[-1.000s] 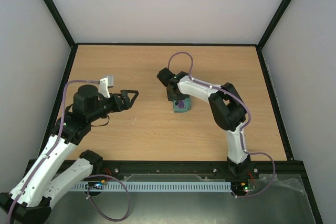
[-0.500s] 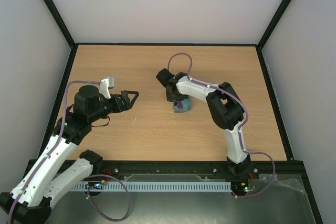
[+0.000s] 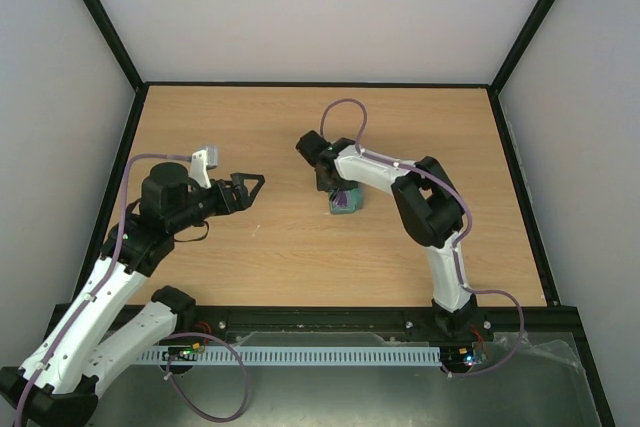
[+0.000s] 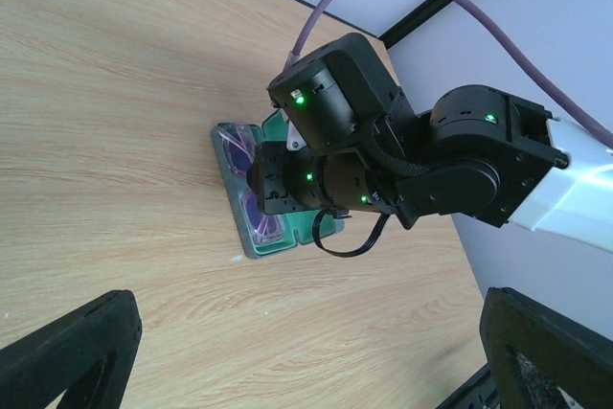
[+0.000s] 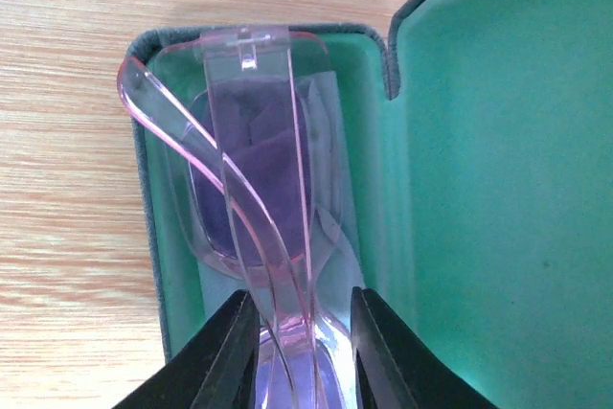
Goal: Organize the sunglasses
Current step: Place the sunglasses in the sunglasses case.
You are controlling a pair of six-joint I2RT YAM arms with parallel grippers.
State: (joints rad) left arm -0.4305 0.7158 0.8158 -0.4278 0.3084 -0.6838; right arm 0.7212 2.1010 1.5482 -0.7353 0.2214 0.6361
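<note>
1. Sunglasses (image 5: pixel 257 141): thin translucent pink frame, purple lenses, arms folded, lying inside the open green-lined case (image 5: pixel 479 141).
2. My right gripper (image 5: pixel 295 356) pinches them there.
3. My left gripper (image 3: pixel 255 187) gapes wide, left of the case.

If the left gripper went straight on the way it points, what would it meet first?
Likely the right arm's black wrist, poised over the open grey-blue hard case. Nothing shows between it and the left gripper, though depth is unclear.
</note>
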